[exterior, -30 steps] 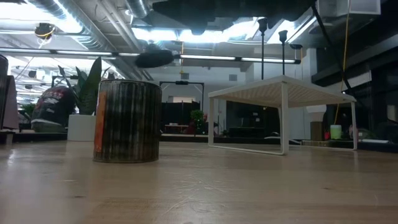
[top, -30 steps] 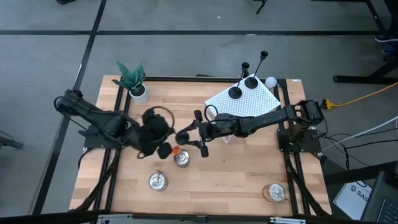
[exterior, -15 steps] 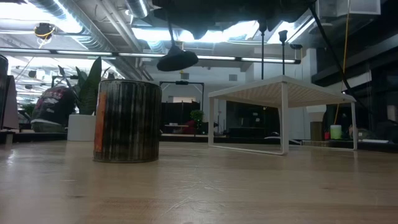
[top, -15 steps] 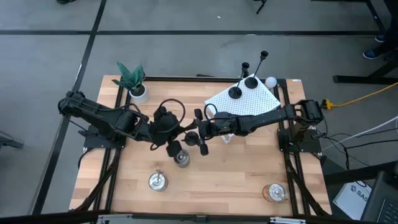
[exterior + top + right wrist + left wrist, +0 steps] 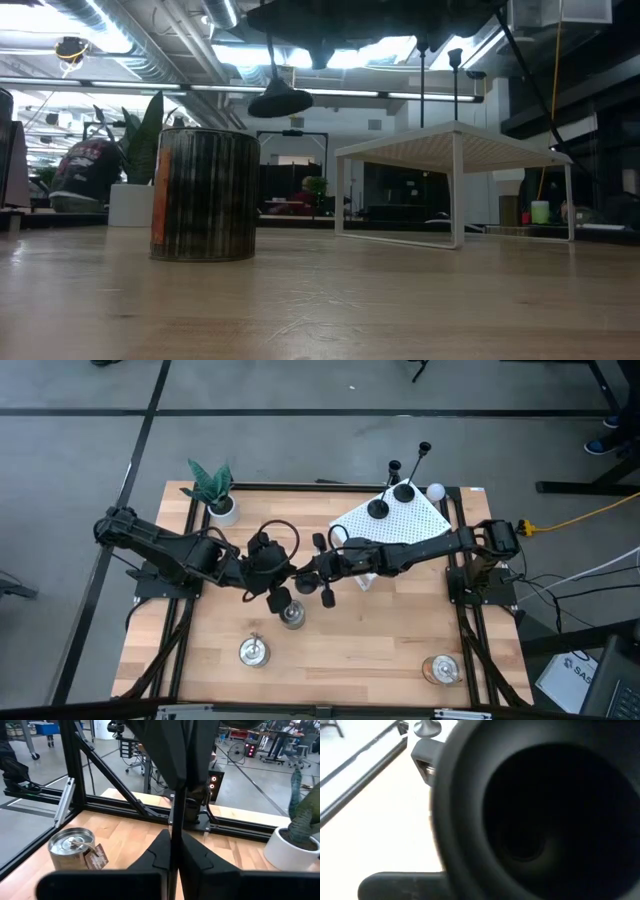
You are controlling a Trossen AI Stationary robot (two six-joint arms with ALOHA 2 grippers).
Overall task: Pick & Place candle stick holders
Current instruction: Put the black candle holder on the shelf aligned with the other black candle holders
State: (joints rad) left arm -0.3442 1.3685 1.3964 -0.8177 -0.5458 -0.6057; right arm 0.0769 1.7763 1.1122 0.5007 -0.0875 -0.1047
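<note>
One black candle stick holder hangs in the air between my two arms over the middle of the table. Its round base (image 5: 280, 100) is tilted and well above the wood, and its thin stem (image 5: 172, 815) rises from it. The base (image 5: 535, 810) fills the left wrist view. My left gripper (image 5: 288, 573) and my right gripper (image 5: 305, 572) meet tip to tip, both shut on this holder. Two more holders (image 5: 378, 508) (image 5: 404, 490) stand by their bases on the white rack (image 5: 415, 525). My left gripper, seen in the right wrist view (image 5: 175, 782), is shut on the stem higher up (image 5: 173, 795), coming from the table's left and slanting down. The base hides the contact in its own view. My right gripper pinches the stem (image 5: 172, 832) between its two fingers (image 5: 160, 852), coming nearly level from the table's right. The holder is clear of the table, base lowest.
A tin can (image 5: 290, 617) stands just under the grippers, with two more cans (image 5: 253, 650) (image 5: 440, 668) near the front edge. A potted plant (image 5: 212, 488) is at the far left and a white ball (image 5: 435, 490) by the rack. The nearest can (image 5: 205, 195) looms large in the low view.
My left gripper has carried the holder toward the table's right, up to my right gripper, then stopped; the hanging base has shifted right with it. My right gripper has shut on the stem.
</note>
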